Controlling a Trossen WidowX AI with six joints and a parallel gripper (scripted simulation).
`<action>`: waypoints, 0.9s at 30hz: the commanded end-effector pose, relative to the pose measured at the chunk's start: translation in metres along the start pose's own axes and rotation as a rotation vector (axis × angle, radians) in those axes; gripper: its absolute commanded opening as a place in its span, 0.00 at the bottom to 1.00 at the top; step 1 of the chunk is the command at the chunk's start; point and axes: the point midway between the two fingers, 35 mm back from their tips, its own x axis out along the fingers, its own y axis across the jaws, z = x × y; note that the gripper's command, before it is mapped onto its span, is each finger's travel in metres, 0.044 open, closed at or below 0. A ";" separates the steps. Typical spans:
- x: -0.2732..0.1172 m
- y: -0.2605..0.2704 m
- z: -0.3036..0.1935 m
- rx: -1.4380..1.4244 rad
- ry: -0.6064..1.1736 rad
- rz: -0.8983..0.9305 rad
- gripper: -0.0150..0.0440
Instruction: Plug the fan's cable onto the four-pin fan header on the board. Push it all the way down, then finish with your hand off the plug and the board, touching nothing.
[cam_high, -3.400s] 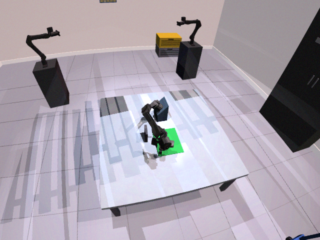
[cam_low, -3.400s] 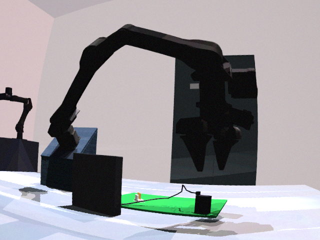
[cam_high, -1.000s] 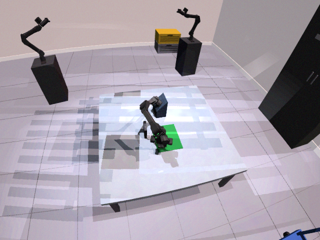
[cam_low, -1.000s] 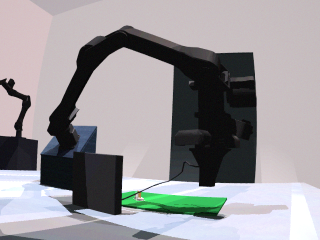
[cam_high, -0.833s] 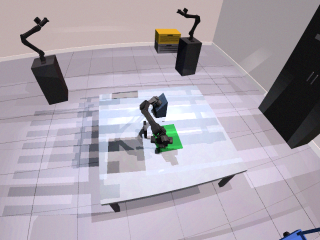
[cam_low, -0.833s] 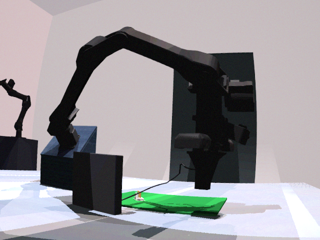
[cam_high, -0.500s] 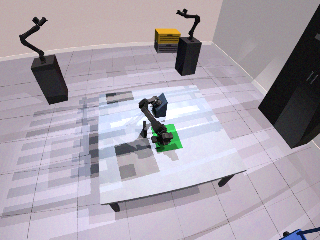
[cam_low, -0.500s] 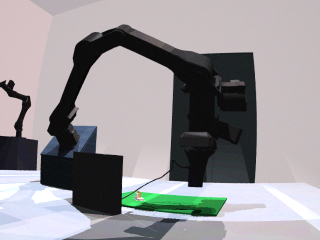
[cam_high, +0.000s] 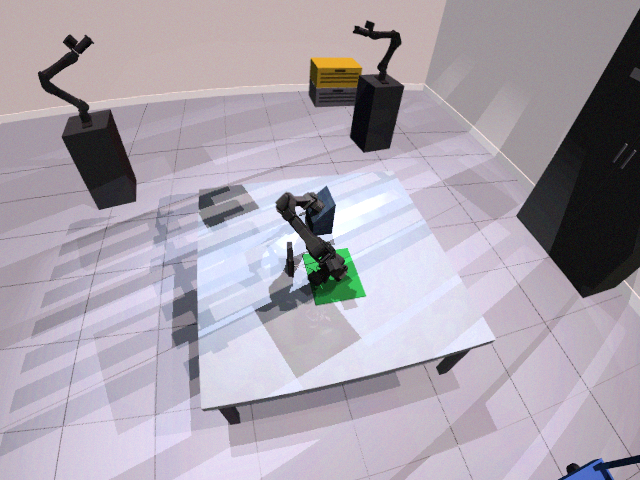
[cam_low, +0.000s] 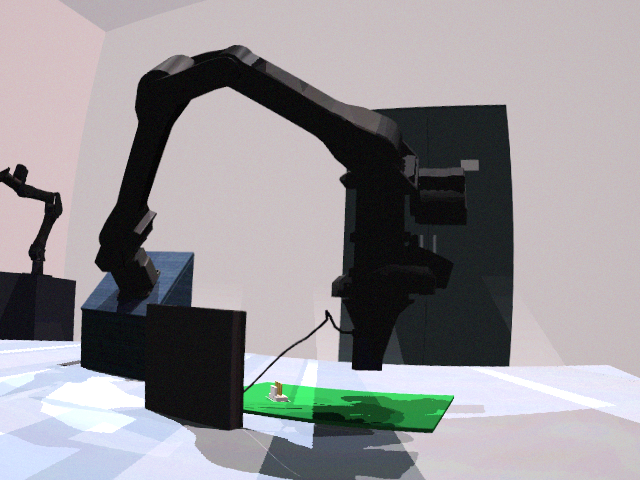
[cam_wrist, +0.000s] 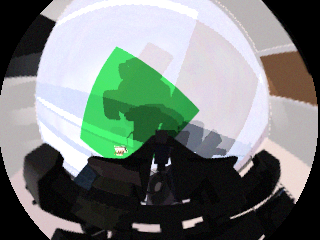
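The green board (cam_high: 356, 290) (cam_low: 436, 407) (cam_wrist: 100, 92) lies flat on the table. The white four-pin fan header (cam_low: 278, 396) (cam_wrist: 120, 150) stands near the board's fan-side end, its pins bare. The fan (cam_high: 290, 258) (cam_low: 193, 366), a dark upright slab, stands beside that end. The thin black cable (cam_low: 289, 347) rises from the fan to my gripper. My gripper (cam_low: 367, 368) (cam_wrist: 160, 138) points down above the board, to the right of the header in the exterior view. It is shut on the cable's plug, which the dark fingers mostly hide.
The dark blue wedge-shaped block (cam_high: 321, 223) (cam_low: 111, 341) under the arm's base stands behind the fan in the exterior view. The white table (cam_high: 413, 330) carries everything. A tall dark cabinet (cam_high: 578, 206) (cam_low: 480, 310) and two other arms on pedestals stand away from it.
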 end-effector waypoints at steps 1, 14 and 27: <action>0.000 0.008 -0.005 -0.129 -0.002 0.002 0.25; 0.000 0.036 -0.025 -0.578 -0.002 0.003 0.25; 0.002 0.064 -0.048 -1.028 -0.002 0.004 0.25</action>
